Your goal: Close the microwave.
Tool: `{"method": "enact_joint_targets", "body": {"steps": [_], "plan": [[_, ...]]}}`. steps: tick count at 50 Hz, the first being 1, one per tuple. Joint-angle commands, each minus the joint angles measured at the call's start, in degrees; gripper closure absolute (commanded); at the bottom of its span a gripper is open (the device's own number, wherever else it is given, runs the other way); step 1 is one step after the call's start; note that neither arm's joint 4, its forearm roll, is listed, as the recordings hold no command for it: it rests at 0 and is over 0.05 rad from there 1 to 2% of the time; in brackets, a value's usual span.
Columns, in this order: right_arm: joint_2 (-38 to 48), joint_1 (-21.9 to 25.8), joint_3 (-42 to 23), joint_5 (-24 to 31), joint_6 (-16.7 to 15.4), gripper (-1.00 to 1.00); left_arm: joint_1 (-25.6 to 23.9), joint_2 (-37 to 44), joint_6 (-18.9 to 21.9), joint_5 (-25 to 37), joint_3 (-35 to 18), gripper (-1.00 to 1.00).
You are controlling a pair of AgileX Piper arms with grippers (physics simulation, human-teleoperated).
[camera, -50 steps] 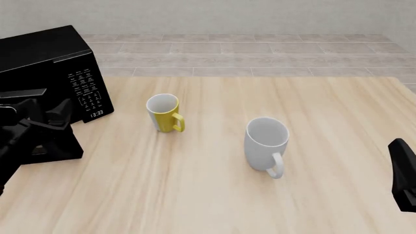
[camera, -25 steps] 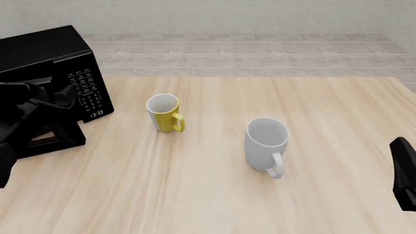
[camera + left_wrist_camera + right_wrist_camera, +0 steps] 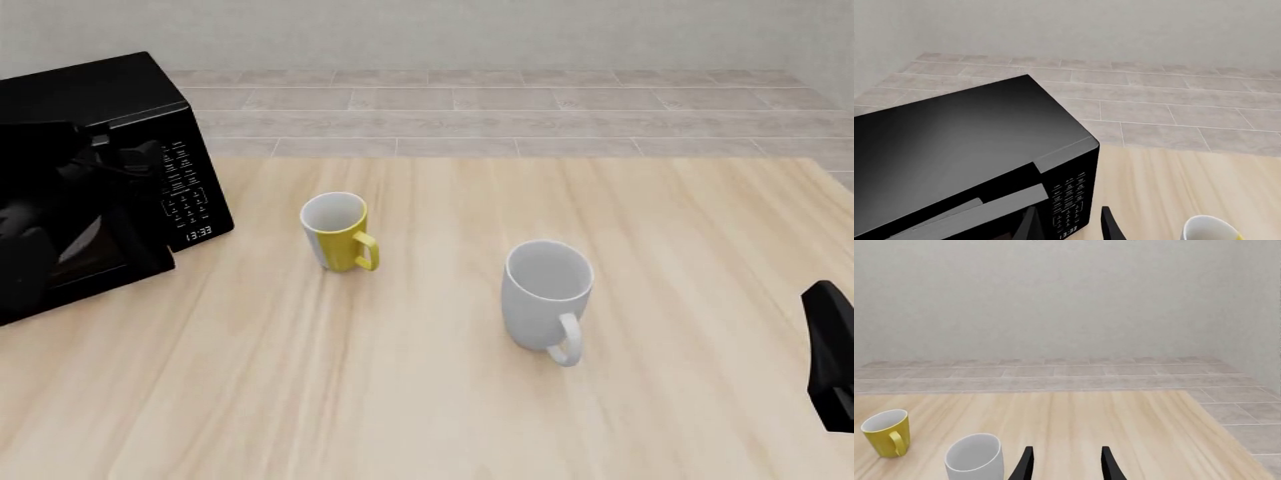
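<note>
item: microwave (image 3: 100, 150), door nearly shut; my left jaws (image 3: 1066, 224) parted, empty, pressing it; final push needed.

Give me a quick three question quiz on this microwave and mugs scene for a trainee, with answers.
1. True or false: the yellow mug stands nearer the microwave than the white mug does.
2. Which gripper is at the microwave door? A) left B) right
3. Fill in: both mugs stand ____ on the table.

Key: 1 true. 2 A: the left gripper is there, fingers apart; the right gripper hangs open at the table's other side. 3 upright.
</note>
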Motion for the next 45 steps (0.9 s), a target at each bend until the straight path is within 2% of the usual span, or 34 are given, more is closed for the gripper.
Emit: {"method": "enact_joint_targets", "body": {"steps": [1,9,10,12,20,23,30,34,35,43,45], "plan": [[0.0,-0.1,0.0,-0.3,-0.1,-1.0,0.0,7.5,-1.3,4.3,-8.6,-1.0],[0.0,0.1,0.0,-0.3,-0.4,-1.0,0.5,10.8,-1.3,4.7,-11.4,-1.0],[0.0,0.0,-0.1,-0.4,-0.2,-1.0,2.0,10.0,0.3,3.8,-11.1,-1.0],[0.0,0.0,-0.1,-0.5,-0.3,-1.0,1.8,11.1,-1.4,5.4,-12.7,-1.0],[0.0,0.2,-0.1,-0.6,-0.3,-1.0,3.1,12.6,0.2,4.8,-13.9,-1.0],[0.0,0.2,0.0,-0.4,-0.4,-1.0,3.1,13.2,-1.2,5.9,-14.9,-1.0],[0.0,0.2,-0.1,-0.3,-0.3,-1.0,2.6,12.4,-1.0,7.0,-15.2,-1.0],[0.0,0.2,-0.1,-0.5,-0.4,-1.0,1.4,8.8,0.6,5.3,-12.0,-1.0],[0.0,0.1,0.0,-0.4,-0.3,-1.0,0.6,7.6,-0.8,5.9,-11.3,-1.0],[0.0,0.3,0.0,-0.2,-0.3,-1.0,-3.0,-3.3,-2.5,5.3,-2.5,-1.0],[0.0,0.1,0.0,0.0,-0.2,-1.0,-2.5,-6.8,-1.9,4.5,0.4,-1.0]]}}
